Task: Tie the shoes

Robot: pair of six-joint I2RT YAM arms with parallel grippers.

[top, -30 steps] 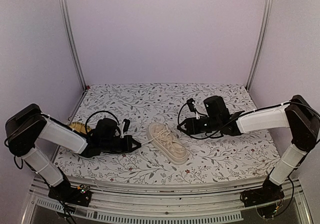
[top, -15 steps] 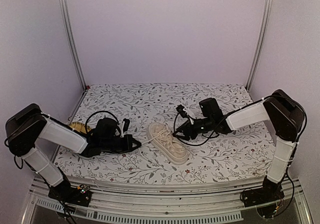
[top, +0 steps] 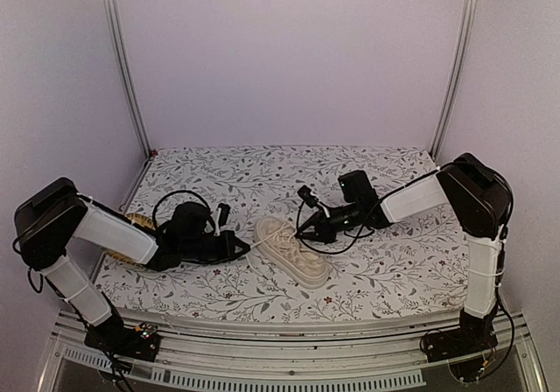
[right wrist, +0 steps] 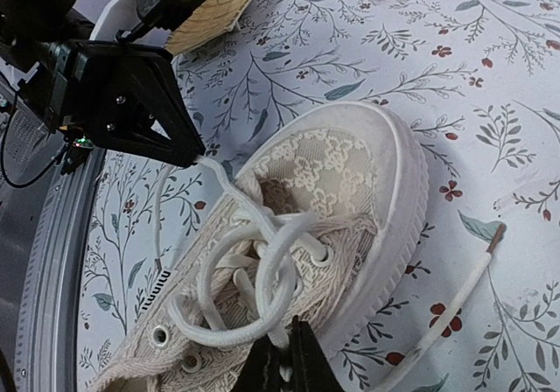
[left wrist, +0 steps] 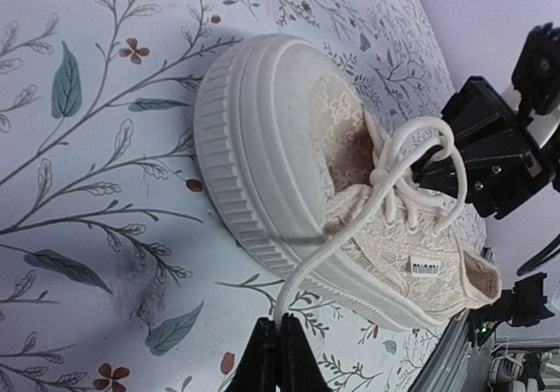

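Checking in from the remote station. The floral table (top: 262, 169) has both arms reaching in low. The sneaker (top: 291, 252) sits on its sole near the front middle, angled between the two grippers. The yellow mat (top: 134, 223) pokes out behind the left arm.

The left gripper (left wrist: 276, 339) is pinched fully shut on one lace strand (left wrist: 324, 256), which runs out sideways from the eyelets and looks fairly taut. The right gripper (right wrist: 282, 348) is down on top of the lacing. Its tips are together on the loop (right wrist: 219, 318), so I read it as clamped on that. The other lace end (right wrist: 455, 300) lies slack on the cloth beside the sole.

My guess is we're mid-knot, with the loop formed but nothing cinched yet. Next I'd draw the two grips apart evenly, slow enough that the sneaker doesn't drag or roll.

Compared with a second ago, the right arm has moved in from just beside the sneaker and landed on the laces. The left arm and the sneaker have barely budged.
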